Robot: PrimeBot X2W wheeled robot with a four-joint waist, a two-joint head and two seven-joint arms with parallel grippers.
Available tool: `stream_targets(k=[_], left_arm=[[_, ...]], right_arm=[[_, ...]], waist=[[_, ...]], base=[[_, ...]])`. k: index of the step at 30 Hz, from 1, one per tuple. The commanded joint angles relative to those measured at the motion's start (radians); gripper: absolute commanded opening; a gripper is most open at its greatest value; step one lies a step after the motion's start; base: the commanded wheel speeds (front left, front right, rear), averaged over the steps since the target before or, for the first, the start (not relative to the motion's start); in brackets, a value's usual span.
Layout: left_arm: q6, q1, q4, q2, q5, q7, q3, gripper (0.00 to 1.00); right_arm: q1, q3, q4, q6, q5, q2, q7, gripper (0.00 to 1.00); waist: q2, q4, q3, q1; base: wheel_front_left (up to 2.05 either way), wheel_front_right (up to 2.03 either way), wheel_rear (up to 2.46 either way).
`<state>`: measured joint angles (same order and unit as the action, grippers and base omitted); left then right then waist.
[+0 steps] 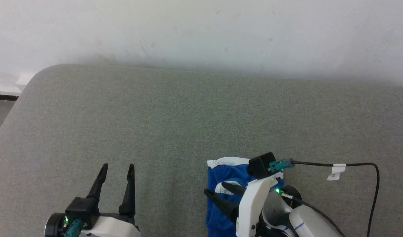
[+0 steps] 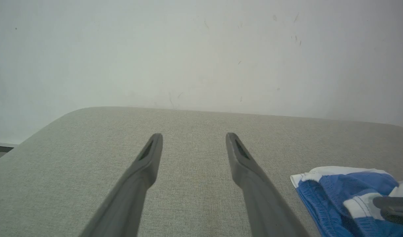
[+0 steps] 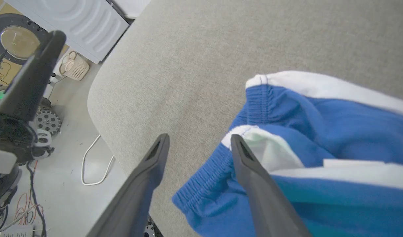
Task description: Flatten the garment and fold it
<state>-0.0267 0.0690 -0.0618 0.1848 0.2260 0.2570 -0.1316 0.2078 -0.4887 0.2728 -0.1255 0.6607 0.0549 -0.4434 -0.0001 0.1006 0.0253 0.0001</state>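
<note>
The garment, royal-blue shorts with white bands, lies folded in a small bundle on the grey table near its front edge, right of centre. My right gripper hovers open over the bundle's left part, its fingers pointing left with nothing between them. In the right wrist view the garment lies under the right-hand finger, and the right gripper is open. My left gripper stands open at the lower left, apart from the fabric. The left wrist view has the garment at its lower right, with the left gripper open.
A black cable with a white tag loops from the right wrist over the table. A white wall rises behind the table. Past the table's left edge, the floor holds a white cord, a small basket and a white appliance.
</note>
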Motion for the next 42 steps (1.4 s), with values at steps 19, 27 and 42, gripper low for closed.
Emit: stream_targets(k=[19, 27, 42], left_arm=[[-0.006, 0.017, 0.021, -0.035, 0.004, 0.005, 0.053, 1.0], [0.006, 0.023, 0.0, -0.035, 0.01, 0.005, 0.052, 1.0], [0.018, -0.018, -0.035, -0.018, -0.009, 0.005, 0.026, 1.0]], right_arm=[[-0.214, 0.407, -0.355, -0.005, -0.385, 0.097, 0.338, 1.0], [-0.331, 0.595, -0.332, -0.005, -0.233, 0.105, 0.022, 1.0], [-0.188, 0.561, -0.052, -0.005, 0.171, -0.003, -0.389, 1.0]], waist=[[0.0001, -0.077, -0.046, -0.0001], [0.0001, -0.09, -0.047, -0.0001], [0.0001, -0.047, -0.017, -0.0001]], base=[[0.0, 0.0, 0.0], [0.0, 0.0, 0.0], [0.0, 0.0, 0.0]])
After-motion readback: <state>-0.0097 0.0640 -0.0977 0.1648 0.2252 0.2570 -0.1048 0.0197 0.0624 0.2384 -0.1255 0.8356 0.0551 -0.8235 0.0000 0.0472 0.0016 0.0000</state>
